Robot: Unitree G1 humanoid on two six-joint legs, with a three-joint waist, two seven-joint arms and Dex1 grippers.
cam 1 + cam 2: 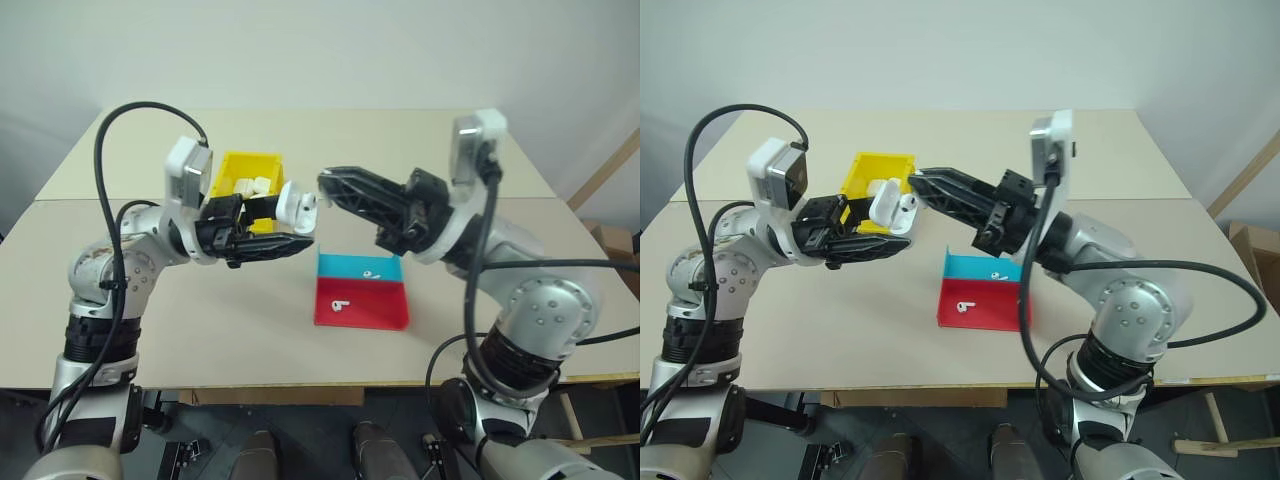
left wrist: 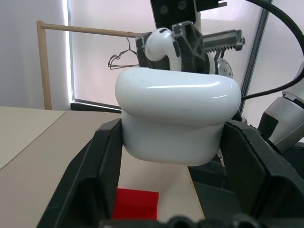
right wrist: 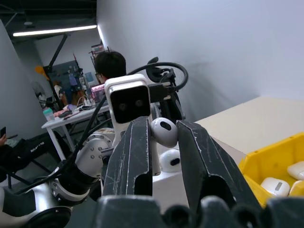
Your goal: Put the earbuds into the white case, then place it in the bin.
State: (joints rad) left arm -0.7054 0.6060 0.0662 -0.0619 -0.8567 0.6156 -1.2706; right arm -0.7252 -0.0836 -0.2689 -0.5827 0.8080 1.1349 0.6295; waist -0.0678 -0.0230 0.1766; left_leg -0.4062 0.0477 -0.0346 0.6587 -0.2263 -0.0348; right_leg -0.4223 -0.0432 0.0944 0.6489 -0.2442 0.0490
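Above the table [image 1: 120, 290], the left gripper [image 1: 290, 232] is clamped on the open white case [image 1: 297, 206], holding it just in front of the yellow bin [image 1: 232, 164], where more cases lie. The right gripper [image 3: 164, 142] pinches one earbud [image 3: 164, 131] right at the case's mouth. Two more earbuds [image 1: 372, 274] lie on the blue-and-red tray [image 1: 390, 312], nearer and to the right.
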